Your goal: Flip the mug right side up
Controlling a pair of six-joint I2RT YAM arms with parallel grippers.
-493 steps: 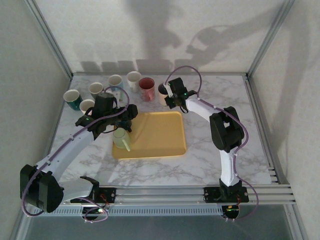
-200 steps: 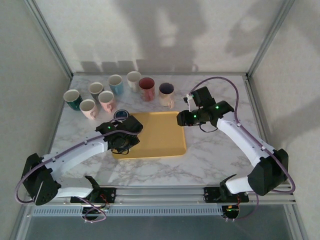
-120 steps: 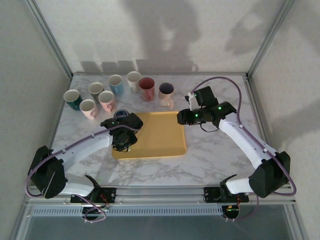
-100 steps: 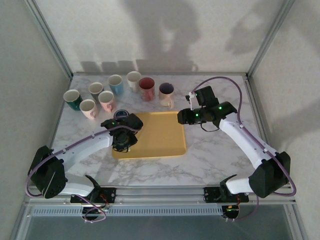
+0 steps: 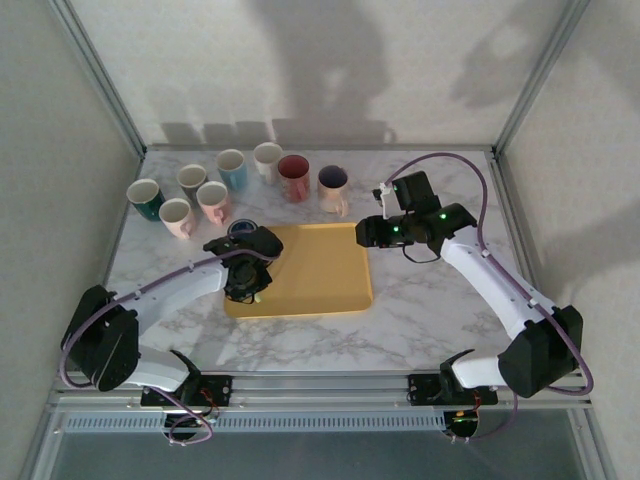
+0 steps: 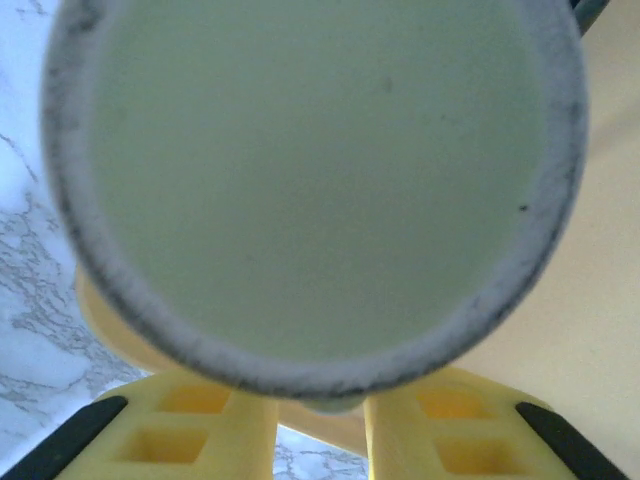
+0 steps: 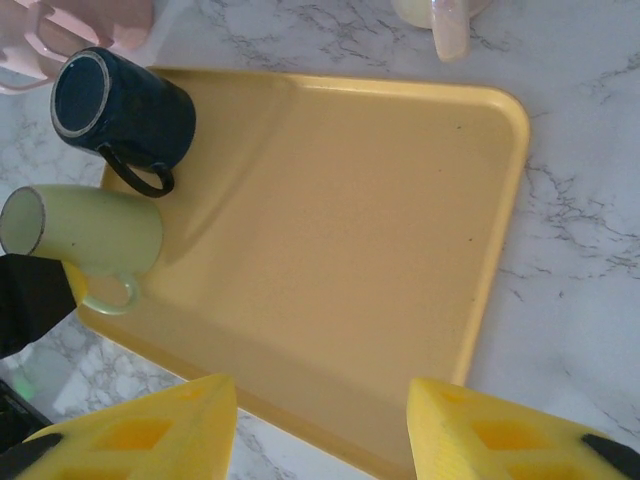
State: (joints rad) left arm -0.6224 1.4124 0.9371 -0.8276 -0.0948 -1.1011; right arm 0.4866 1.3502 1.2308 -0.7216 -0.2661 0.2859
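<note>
Left of counter [image 5: 400,330] centre, on the tray [image 7: 350,250] at its left rim, 1 green mug [image 7: 95,235] sits base-up. My left gripper [image 6: 320,410] has just narrowed beside it; whether it is clamped yet I cannot tell. Right gripper [image 7: 320,385] hangs parted, empty. Flip pending.

Left end effector [image 5: 244,283] angled down; right end effector [image 7: 320,425] jaws parted.

table [image 5: 430,310]: white veined marble | wall [image 5: 200,60]: pale, plain, streaked with shadows | posts [image 5: 97,75]: grey metal, at corners
</note>
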